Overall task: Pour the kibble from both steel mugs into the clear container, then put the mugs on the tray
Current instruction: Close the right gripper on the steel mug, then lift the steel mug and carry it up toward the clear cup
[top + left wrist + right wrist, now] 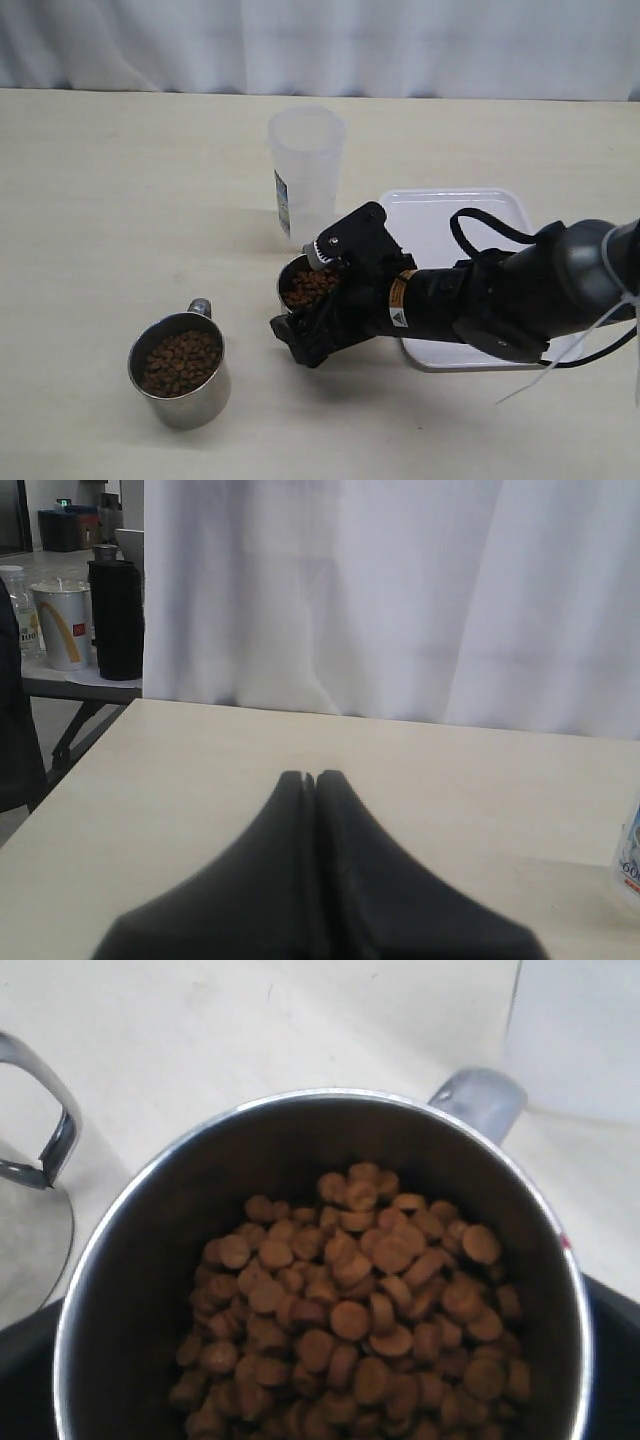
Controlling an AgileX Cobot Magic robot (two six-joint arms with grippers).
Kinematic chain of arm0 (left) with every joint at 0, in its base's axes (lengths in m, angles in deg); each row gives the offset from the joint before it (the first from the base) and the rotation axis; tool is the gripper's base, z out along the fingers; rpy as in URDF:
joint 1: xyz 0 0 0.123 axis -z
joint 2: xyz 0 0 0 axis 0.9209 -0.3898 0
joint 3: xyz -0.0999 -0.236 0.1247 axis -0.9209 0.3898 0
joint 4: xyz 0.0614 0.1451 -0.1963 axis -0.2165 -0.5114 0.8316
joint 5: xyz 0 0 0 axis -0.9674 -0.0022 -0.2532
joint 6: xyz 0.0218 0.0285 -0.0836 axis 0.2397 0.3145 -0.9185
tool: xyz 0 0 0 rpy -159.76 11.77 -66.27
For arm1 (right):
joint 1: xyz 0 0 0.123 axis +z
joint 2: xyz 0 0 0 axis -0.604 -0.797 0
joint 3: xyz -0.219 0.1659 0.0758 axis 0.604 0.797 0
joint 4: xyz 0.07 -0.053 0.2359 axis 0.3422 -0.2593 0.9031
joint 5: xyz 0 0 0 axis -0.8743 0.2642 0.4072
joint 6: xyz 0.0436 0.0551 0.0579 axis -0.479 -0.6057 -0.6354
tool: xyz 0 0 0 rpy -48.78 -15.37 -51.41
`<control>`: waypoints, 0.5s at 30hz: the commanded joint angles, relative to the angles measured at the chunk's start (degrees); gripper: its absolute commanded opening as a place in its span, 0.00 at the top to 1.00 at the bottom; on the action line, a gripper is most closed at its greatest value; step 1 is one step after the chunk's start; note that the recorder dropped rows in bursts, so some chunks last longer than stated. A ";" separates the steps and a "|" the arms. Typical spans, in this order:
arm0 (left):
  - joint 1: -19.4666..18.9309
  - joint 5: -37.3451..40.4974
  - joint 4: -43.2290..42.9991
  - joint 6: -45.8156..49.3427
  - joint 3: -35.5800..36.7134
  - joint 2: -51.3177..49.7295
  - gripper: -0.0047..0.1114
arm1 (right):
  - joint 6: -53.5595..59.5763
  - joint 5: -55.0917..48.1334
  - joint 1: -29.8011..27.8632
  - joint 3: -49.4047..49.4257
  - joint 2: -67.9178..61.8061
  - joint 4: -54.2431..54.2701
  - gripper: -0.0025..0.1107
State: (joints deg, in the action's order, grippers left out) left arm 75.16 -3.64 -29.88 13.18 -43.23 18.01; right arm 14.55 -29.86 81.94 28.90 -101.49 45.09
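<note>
1. A short, shiny stainless-steel mug (292, 275) is being shown standing on the pale wooden desk (100, 200) near the middle of the exterior view. Small round dark-brown kibble (308, 288) is being carried inside it.
2. The right end effector (312, 298) is being held spread wide, with one black finger on each side of this mug. Whether the fingers are touching the steel cannot be told.
3. At 12 o'clock from that mug, just beside it, a tall translucent frosted plastic container (305, 160) is being shown upright, with a small dark-and-white label on its side.
4. At 3 o'clock from the mug, a flat white rectangular plastic tray (440, 215) is being partly covered by the dark right arm (520, 290).
5. At 8 o'clock, well apart, a second steel mug (195, 402) of the same kind is being shown upright on the desk, also loaded with kibble. Its loop handle is being pointed toward 1 o'clock.
6. In the left wrist view, the left end effector (315, 778) is being held pressed together with nothing between its dark fingers. It is being pointed across the desk toward a white curtain (400, 590).
7. In the right wrist view, the mug between the fingers is being seen from above, with kibble heaped across its bottom.
</note>
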 commanded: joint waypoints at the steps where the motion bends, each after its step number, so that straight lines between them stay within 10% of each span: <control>1: -0.05 -0.55 0.28 -0.09 0.12 0.14 0.96 | -0.74 -1.67 -0.04 -0.30 -0.29 0.13 0.37; 4: -0.05 -0.55 0.28 -0.09 0.12 0.14 0.96 | -1.30 -1.96 -0.04 -0.30 -0.02 0.32 0.92; 15: -0.05 -0.55 0.28 -0.09 0.12 0.14 0.96 | -0.07 -14.36 -0.04 0.04 11.48 -0.24 0.94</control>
State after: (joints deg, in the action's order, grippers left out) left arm 75.16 -3.64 -29.88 13.18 -43.23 18.01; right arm 14.06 -41.73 81.94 28.90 -93.34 45.10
